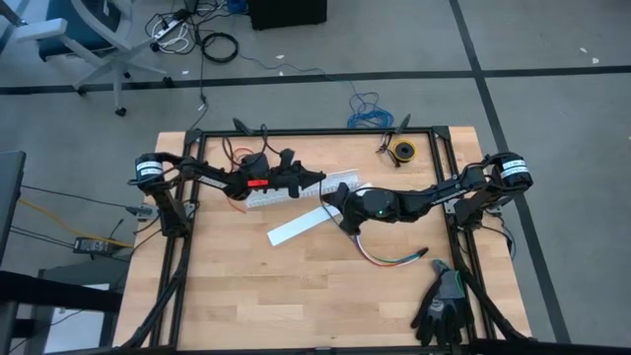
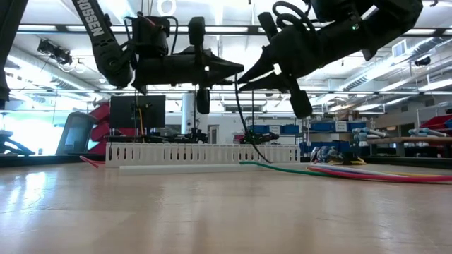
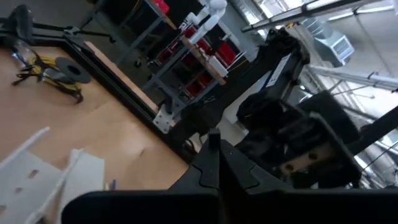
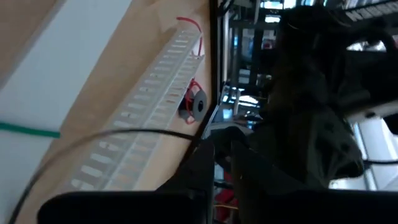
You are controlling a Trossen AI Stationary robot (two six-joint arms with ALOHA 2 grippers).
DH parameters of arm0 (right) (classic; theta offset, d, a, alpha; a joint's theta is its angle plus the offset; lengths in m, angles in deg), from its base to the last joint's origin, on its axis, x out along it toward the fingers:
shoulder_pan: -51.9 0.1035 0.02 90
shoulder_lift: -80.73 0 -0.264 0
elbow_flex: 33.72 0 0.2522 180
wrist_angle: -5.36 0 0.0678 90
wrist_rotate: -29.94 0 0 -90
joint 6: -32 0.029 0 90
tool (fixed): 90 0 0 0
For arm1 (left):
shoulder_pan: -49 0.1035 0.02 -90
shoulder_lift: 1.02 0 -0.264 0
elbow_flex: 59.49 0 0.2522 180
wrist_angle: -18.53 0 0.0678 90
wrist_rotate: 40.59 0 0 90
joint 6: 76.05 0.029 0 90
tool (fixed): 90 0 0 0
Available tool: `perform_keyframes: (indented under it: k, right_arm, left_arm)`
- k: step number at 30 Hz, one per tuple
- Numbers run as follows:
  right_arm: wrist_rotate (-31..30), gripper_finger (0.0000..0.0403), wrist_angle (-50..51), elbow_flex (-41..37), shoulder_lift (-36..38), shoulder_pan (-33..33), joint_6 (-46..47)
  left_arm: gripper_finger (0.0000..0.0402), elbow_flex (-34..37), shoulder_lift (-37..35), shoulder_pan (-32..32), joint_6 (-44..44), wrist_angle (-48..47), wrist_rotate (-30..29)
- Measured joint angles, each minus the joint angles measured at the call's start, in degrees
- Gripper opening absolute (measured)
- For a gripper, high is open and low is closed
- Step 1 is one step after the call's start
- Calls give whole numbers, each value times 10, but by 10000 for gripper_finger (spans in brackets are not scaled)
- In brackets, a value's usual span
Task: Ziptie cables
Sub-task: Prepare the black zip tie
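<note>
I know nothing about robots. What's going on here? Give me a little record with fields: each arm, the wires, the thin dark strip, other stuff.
left gripper: raised above the table middle, fingers shut, tip facing the right one
right gripper: raised, tip close to the left one, fingers nearly shut on the ziptie
ziptie: thin dark strip hanging in a curve from the left gripper toward the table
cables: multicoloured bundle lying on the table, not held
white channel: slotted, lying behind the grippers
black gloves: near table corner
table: wooden top
</note>
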Motion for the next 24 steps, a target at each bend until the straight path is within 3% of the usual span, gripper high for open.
perform_keyframes:
  k: [11,17,24]
  right_arm:
    - [-9,36,1,0,0,-4,-86]
    - [-87,31,0,0,0,-5,-143]
    - [-90,31,1,0,0,0,-152]
  left_arm:
    - [0,-53,0,-18,-25,-76,9]
    - [0,-61,0,-21,-23,-88,13]
    - [0,-61,0,-18,-14,-98,17]
